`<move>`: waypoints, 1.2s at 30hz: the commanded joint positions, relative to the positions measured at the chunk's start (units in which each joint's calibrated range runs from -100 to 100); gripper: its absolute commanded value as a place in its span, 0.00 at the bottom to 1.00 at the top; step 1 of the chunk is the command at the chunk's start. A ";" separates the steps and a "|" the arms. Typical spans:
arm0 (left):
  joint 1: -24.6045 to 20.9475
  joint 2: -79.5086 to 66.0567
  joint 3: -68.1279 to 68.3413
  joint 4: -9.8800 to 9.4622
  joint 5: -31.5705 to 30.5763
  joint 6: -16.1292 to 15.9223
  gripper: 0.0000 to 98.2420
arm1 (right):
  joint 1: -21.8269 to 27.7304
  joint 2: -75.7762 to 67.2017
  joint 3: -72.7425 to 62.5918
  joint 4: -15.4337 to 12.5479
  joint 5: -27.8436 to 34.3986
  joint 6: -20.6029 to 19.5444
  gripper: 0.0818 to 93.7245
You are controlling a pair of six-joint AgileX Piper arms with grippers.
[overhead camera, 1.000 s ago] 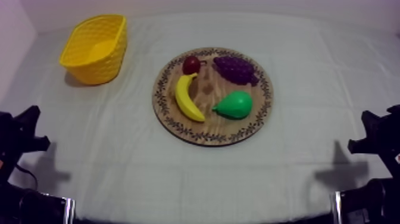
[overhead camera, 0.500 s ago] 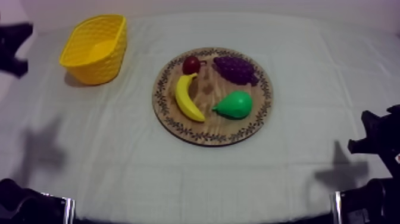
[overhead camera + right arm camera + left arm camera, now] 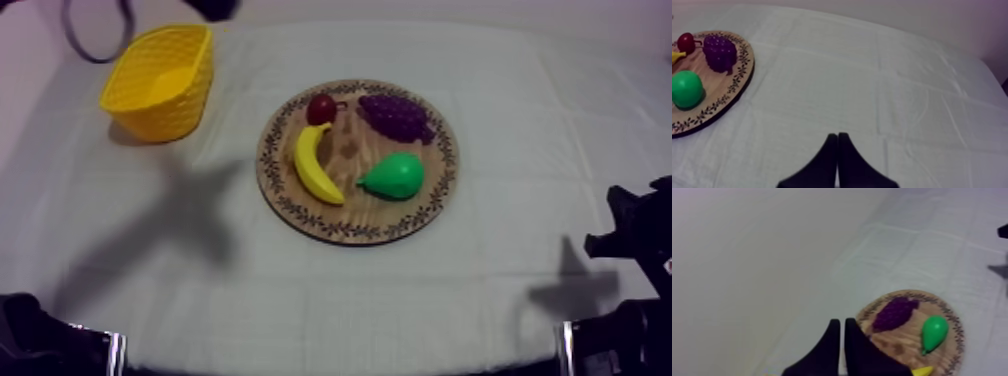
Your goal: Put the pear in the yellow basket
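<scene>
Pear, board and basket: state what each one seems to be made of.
Pear: likely moulded plastic, smooth uniform green with a soft sheen. Board: looks like wood, brown grain showing, a dark pattern printed or burnt around its rim. Basket: probably plastic, even bright yellow, its walls moulded in a woven lattice.

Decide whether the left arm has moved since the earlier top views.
Yes. The left arm has risen from the view's lower left edge to high above the table.
</scene>
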State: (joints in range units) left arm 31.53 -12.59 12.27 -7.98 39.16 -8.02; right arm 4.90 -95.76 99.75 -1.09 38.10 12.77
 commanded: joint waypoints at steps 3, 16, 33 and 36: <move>4.65 10.78 0.23 1.05 -2.54 0.33 0.03 | 0.00 0.01 0.03 -0.01 -0.04 0.01 0.00; 8.80 18.93 11.06 2.65 -10.82 4.71 0.08 | 0.00 0.01 0.03 -0.01 -0.04 0.01 0.00; 8.49 15.33 22.64 4.16 -20.70 3.81 0.97 | 0.00 0.01 0.03 -0.01 -0.04 0.01 0.00; 8.50 15.70 24.75 4.22 -23.43 4.22 0.97 | 0.00 0.01 0.03 -0.01 -0.04 0.01 0.00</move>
State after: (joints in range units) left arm 40.01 2.94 36.23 -3.74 16.94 -3.94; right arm 4.90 -95.76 99.75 -1.09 38.06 12.77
